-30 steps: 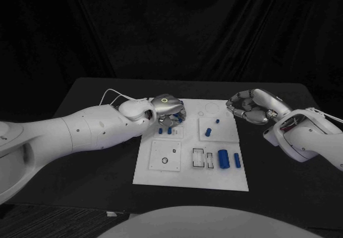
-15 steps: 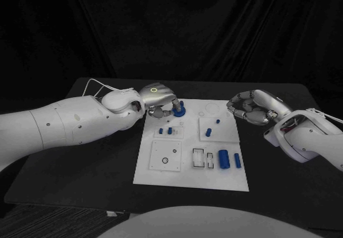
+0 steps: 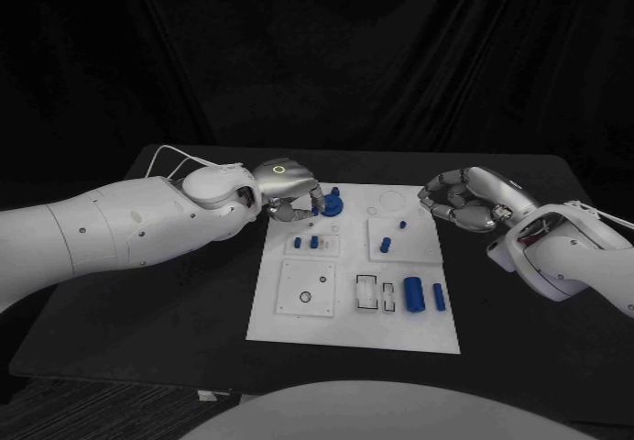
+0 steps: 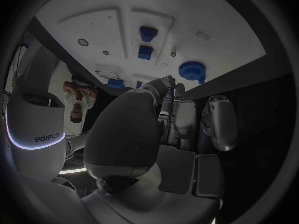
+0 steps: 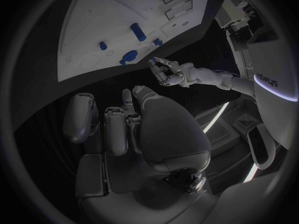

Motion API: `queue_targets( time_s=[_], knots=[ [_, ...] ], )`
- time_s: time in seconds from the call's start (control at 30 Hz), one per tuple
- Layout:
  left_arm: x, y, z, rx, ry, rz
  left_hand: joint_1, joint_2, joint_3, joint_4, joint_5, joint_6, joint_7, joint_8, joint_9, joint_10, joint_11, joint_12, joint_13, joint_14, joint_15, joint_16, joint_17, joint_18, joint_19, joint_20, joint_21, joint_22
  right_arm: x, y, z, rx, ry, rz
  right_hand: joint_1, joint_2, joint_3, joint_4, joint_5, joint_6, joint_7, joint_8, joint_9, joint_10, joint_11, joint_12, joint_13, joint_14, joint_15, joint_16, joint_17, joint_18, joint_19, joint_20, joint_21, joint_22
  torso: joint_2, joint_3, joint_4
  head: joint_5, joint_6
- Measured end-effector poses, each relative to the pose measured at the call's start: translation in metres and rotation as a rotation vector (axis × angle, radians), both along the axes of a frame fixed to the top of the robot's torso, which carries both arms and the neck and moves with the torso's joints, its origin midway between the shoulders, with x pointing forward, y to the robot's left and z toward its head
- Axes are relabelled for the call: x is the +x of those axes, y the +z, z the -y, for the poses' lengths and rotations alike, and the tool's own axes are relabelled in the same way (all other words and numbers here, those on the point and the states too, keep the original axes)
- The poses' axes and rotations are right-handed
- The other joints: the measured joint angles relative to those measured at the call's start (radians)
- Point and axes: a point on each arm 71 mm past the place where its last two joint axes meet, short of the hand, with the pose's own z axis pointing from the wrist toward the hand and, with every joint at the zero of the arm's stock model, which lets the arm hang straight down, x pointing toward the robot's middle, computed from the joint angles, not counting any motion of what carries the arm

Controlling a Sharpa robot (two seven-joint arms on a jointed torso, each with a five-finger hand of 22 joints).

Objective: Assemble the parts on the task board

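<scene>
Nearest, the white task board (image 3: 355, 321) is seen flat on the black table (image 3: 158, 302). On its near half, a large blue cylinder (image 3: 413, 293) and a slimmer blue pin (image 3: 437, 294) are laid side by side, right of two rectangular slots (image 3: 366, 291). Farther back, two small blue pegs (image 3: 305, 243) are seated on a raised white square, and two blue pegs stand on the neighbouring square to the right. At the board's far left corner, a round blue part (image 3: 331, 203) is stood on the board. The left hand (image 3: 289, 188) is held just beside that part, at the board's edge; its fingers (image 4: 184, 119) are nearly closed and nothing is gripped. The right hand (image 3: 463, 198) is held off the board's far right edge, fingers curled inward around nothing.
</scene>
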Motion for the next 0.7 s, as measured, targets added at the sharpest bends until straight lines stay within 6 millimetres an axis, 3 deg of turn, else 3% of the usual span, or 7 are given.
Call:
queue_targets(
  time_s=[0.27, 0.33, 0.7],
  knots=[
    [0.0, -0.012, -0.003, 0.018, 0.012, -0.031, 0.0, 0.0, 0.0, 0.0, 0.0, 0.0, 0.0, 0.0, -0.001, 0.004, 0.003, -0.004, -0.001, -0.004, 0.003, 0.0, -0.003, 0.0, -0.004, 0.004, 0.0, 0.0, 0.0, -0.001, -0.001, 0.0, 0.002, -0.004, 0.0, 0.0, 0.002, -0.002, 0.004, 0.0, 0.0, 0.0, 0.0, 0.0, 0.0, 0.0, 0.0, 0.0, 0.0, -0.004, 0.0, 0.001, -0.004, 0.004, -0.006, 0.001, 0.004, -0.0033, -0.0005, -0.002, 0.0],
    [0.0, -0.014, -0.004, 0.022, 0.015, -0.037, 0.0, 0.0, 0.0, 0.0, 0.0, 0.0, 0.0, 0.0, -0.001, 0.004, 0.003, -0.004, -0.001, -0.008, 0.0, 0.0, -0.004, 0.0, -0.004, 0.004, 0.0, 0.0, 0.0, -0.001, -0.001, -0.001, 0.002, -0.005, 0.0, 0.0, 0.003, -0.003, 0.004, 0.0, 0.0, 0.0, 0.0, 0.0, 0.0, 0.0, 0.0, 0.0, 0.0, -0.007, 0.0, 0.016, -0.004, 0.004, -0.006, 0.001, 0.005, -0.0041, -0.0004, -0.003, 0.0],
    [-0.002, -0.022, -0.003, 0.027, 0.022, -0.054, 0.0, 0.0, 0.003, 0.003, 0.0, 0.0, 0.0, 0.0, -0.001, 0.006, 0.006, -0.008, -0.002, -0.008, 0.0, -0.004, -0.009, 0.0, -0.004, 0.004, -0.004, 0.0, 0.0, -0.002, -0.001, -0.001, 0.002, -0.007, 0.0, 0.0, 0.003, -0.003, 0.004, 0.0, 0.0, 0.0, -0.001, 0.0, 0.0, 0.0, 0.0, 0.0, 0.0, -0.007, 0.0, 0.016, -0.004, 0.004, -0.006, 0.001, 0.005, -0.0042, 0.0001, -0.003, 0.0]
  ],
)
